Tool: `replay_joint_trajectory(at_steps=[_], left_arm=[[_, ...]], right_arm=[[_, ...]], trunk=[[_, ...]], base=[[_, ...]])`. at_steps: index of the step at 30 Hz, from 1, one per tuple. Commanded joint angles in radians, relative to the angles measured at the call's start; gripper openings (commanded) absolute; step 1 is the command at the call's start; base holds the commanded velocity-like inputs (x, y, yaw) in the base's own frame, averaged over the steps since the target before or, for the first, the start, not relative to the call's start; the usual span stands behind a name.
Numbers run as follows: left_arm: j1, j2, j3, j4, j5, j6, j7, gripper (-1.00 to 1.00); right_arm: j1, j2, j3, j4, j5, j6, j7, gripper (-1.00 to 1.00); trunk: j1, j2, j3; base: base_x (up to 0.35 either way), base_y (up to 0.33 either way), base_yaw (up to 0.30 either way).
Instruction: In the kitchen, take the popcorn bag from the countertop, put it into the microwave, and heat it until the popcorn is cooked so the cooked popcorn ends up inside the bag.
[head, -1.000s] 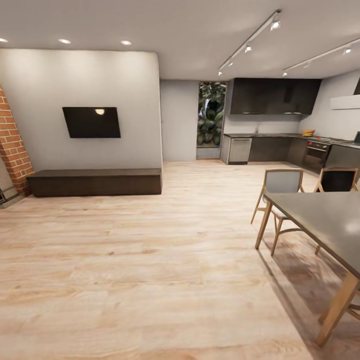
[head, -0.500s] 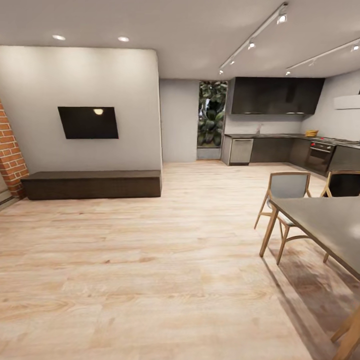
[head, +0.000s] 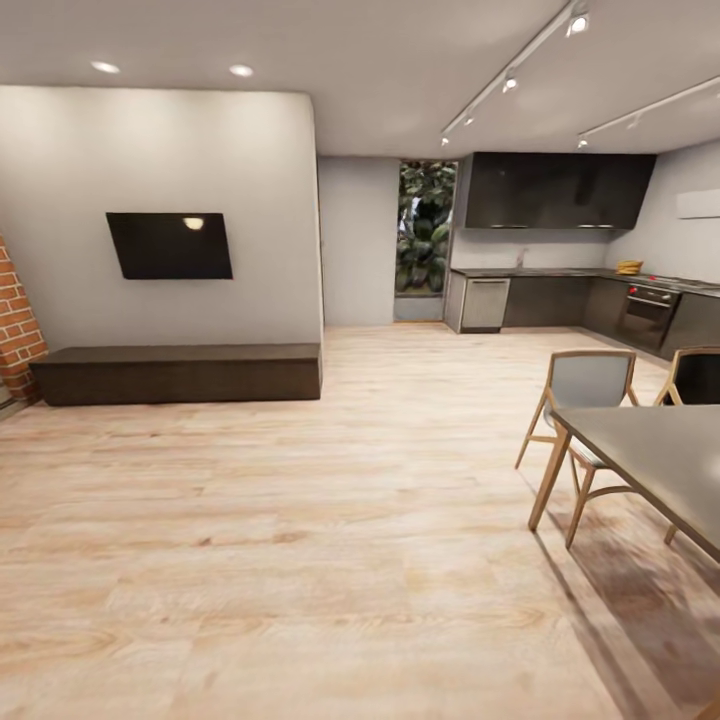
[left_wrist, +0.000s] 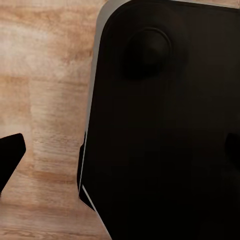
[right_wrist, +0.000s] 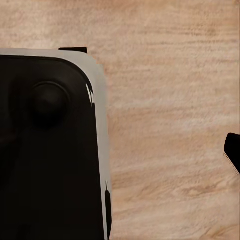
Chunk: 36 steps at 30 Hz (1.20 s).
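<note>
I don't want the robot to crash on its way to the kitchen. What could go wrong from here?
It might bump the dining table or the chair on the right, since both stand near the open wooden floor leading to the kitchen. The yellowish thing on the far countertop is too small to tell whether it's the bag, so the robot could head for the wrong spot.

The head camera looks forward from standing height across the wood floor (head: 300, 520) toward the far kitchen bench (head: 560, 271), at long range. Both wrist cameras face straight down, close above the robot base (left_wrist: 165, 130). All three views share the floor.
</note>
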Motion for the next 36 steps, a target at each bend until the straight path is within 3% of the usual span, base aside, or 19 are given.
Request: replay_joint_trajectory(at_steps=[1, 36], left_arm=[[0.0, 0.0, 0.005, -0.001, 0.001, -0.001, 0.0, 1.0], [0.0, 0.0, 0.005, -0.001, 0.001, -0.001, 0.0, 1.0]], right_arm=[[-0.001, 0.0, -0.002, 0.001, 0.0, -0.005, -0.001, 1.0], [0.0, 0.0, -0.003, 0.001, 0.0, -0.005, -0.001, 1.0]], trunk=[[0.001, 0.0, -0.001], [0.001, 0.0, -0.001]], base=[[0.278, 0.0, 0.0], [0.268, 0.0, 0.0]])
